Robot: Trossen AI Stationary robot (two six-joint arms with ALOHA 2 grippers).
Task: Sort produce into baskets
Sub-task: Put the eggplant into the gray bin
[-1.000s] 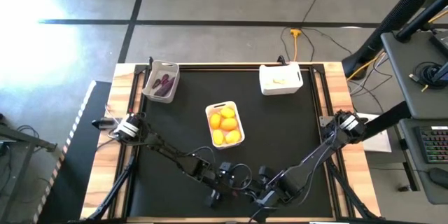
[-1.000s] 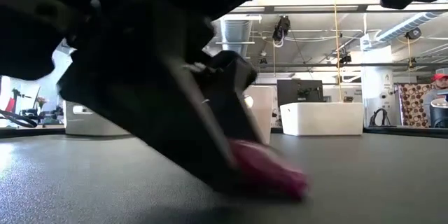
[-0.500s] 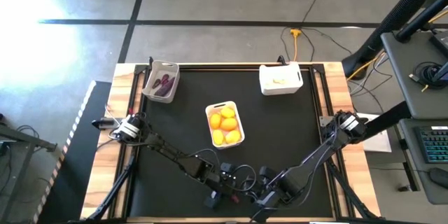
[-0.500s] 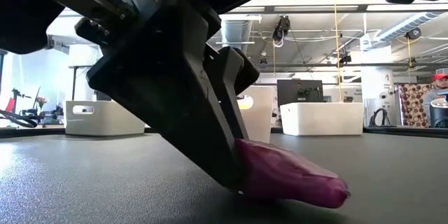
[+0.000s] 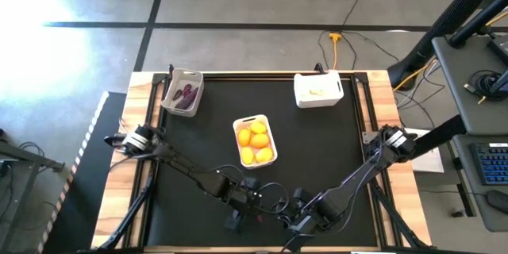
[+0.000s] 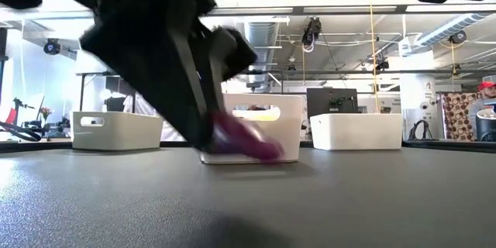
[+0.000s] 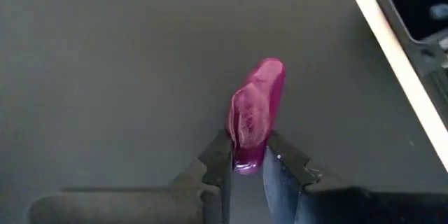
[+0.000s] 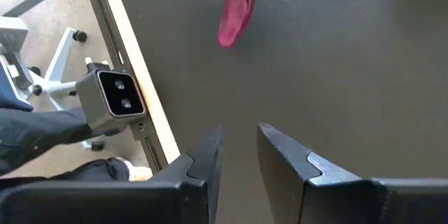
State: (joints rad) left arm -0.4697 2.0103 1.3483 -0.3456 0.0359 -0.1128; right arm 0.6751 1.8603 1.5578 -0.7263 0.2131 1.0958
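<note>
A dark purple elongated vegetable hangs low over the black mat near the table's front edge, and my left gripper is shut on it. It also shows in the low view and the right wrist view. My right gripper hovers just to the right, slightly open with nothing between its fingers. A grey basket at the far left holds purple vegetables. A white basket at the far right holds white bulbs. The middle white basket holds yellow and orange fruits. My left gripper pinches the vegetable's near end between its two fingers. The fingers slant down toward the table's near right and lie along the vegetable, which sticks out beyond their tips. It is lifted clear of the mat, tilted with its free end lowest.
A small grey camera box sits on the table's wooden near edge, close to both grippers. A person's dark sleeve shows beyond that edge. Bare black mat lies between the grippers and the baskets.
My left gripper has risen and tipped, taking the purple vegetable with it. Half a second ago the vegetable was already held between the fingers, lower over the mat; now it hangs clear of it.
</note>
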